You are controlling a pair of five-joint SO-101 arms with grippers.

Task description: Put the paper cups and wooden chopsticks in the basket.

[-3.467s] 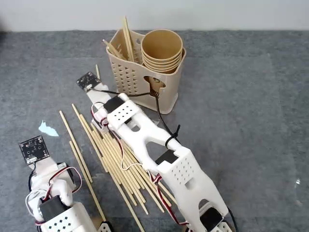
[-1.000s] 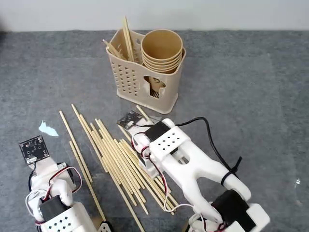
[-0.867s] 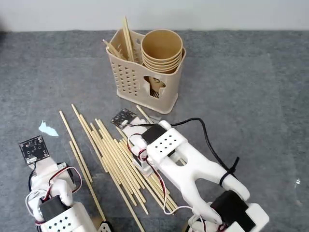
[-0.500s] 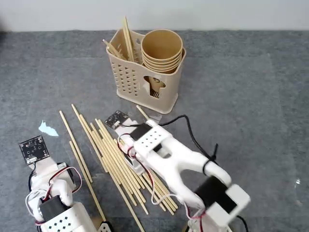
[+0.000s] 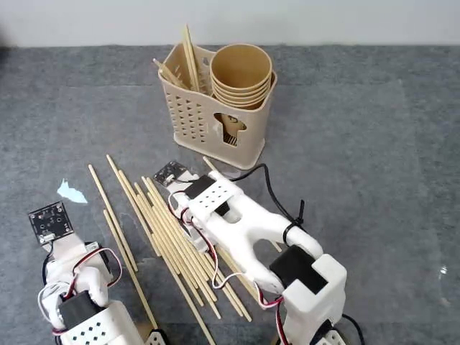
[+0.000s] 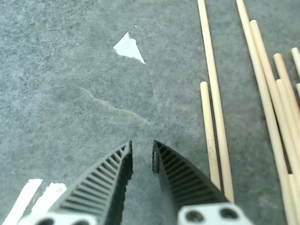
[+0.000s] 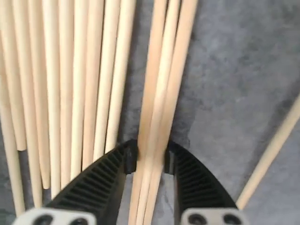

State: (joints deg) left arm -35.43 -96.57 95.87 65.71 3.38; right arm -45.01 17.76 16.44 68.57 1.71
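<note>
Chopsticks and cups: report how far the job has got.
Done: the cups stand stacked in the basket beside a few sticks. In hand: the right hand grips three chopsticks lying on the table. Left: the rest of the pile.

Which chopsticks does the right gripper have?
In front of the basket lies a pile of chopsticks. The right gripper clamps three sticks pressed together, set off by a gap from the wider row beside them.

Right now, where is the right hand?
In the high view, left of centre, the right hand is on the chopsticks near the basket, clamping three.
</note>
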